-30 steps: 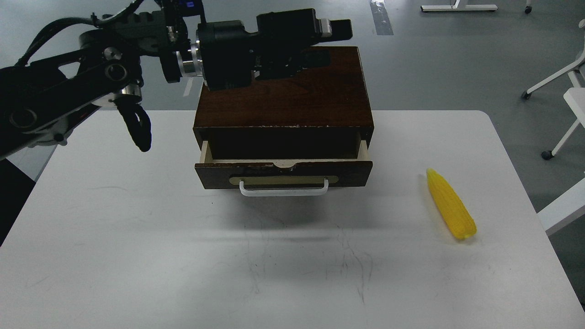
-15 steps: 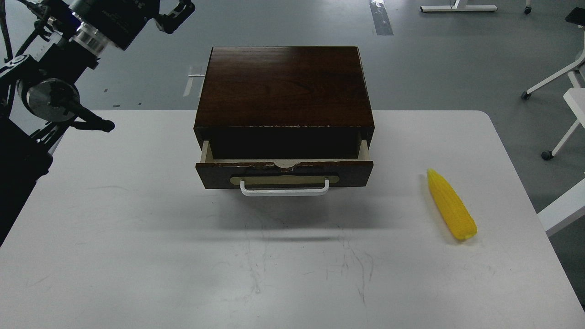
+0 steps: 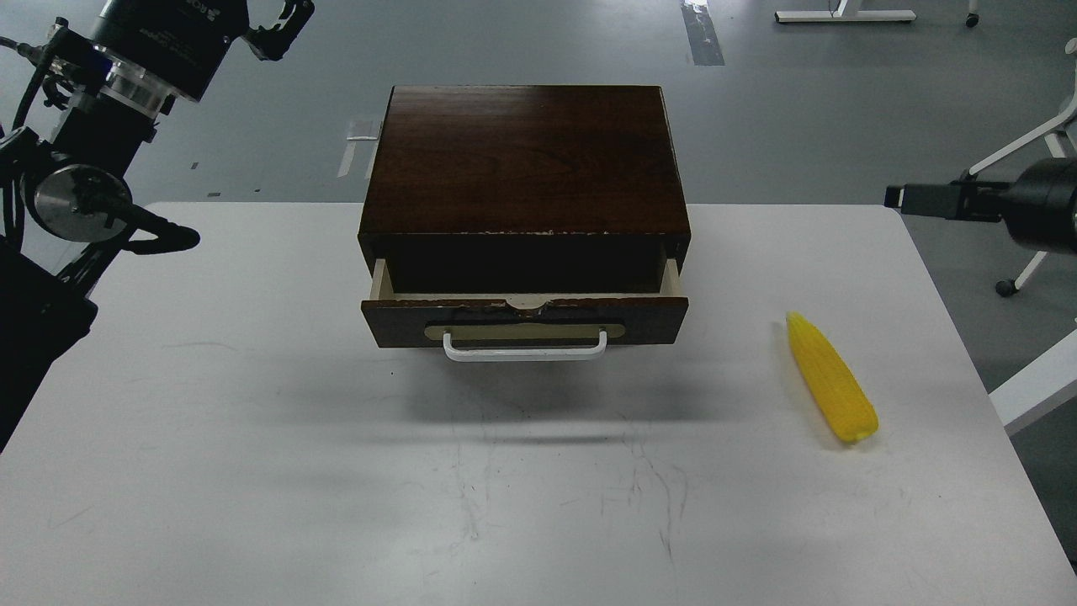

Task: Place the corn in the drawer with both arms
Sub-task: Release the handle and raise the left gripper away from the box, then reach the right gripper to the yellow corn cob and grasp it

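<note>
The yellow corn lies on the white table at the right, apart from everything. The dark brown drawer with its white bar handle is pulled out a little from the cabinet, showing pale inner sides. My left gripper is up at the top left, left of the cabinet and partly cut off by the view's edge. My right gripper reaches in from the right edge, above the table's far right corner and well beyond the corn. The left one is open; the right one is too dark to tell open from shut.
A white chair frame on wheels and a white panel stand off the table's right side. The cabinet sits at the table's back middle. The grey floor lies beyond the table.
My left arm has swung from above the cabinet to the upper left. My right arm has come in from the right edge. Corn and drawer have not moved.
</note>
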